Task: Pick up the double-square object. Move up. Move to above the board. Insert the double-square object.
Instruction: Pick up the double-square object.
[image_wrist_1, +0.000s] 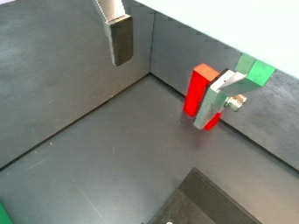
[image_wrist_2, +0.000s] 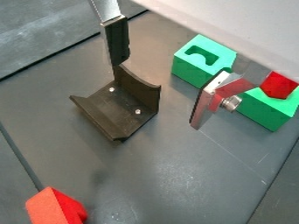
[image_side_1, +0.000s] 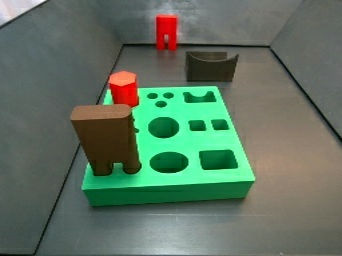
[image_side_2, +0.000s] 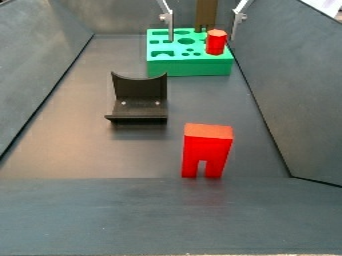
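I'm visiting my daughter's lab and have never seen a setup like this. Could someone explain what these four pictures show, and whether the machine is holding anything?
This is a one-armed robot with a two-fingered claw. Two cameras ride on its wrist and look down past the flat silver fingers. Two more stand fixed beside the grey floor.

In a wrist view the claw is open and holds nothing, hanging above a dark grey curved-top bracket.

Also on the floor is a large flat green board with shaped holes. It carries a tall brown block and a red peg. Apart from it stands a small bright red block with two short legs, which the claw is meant to pick up and insert into the board.
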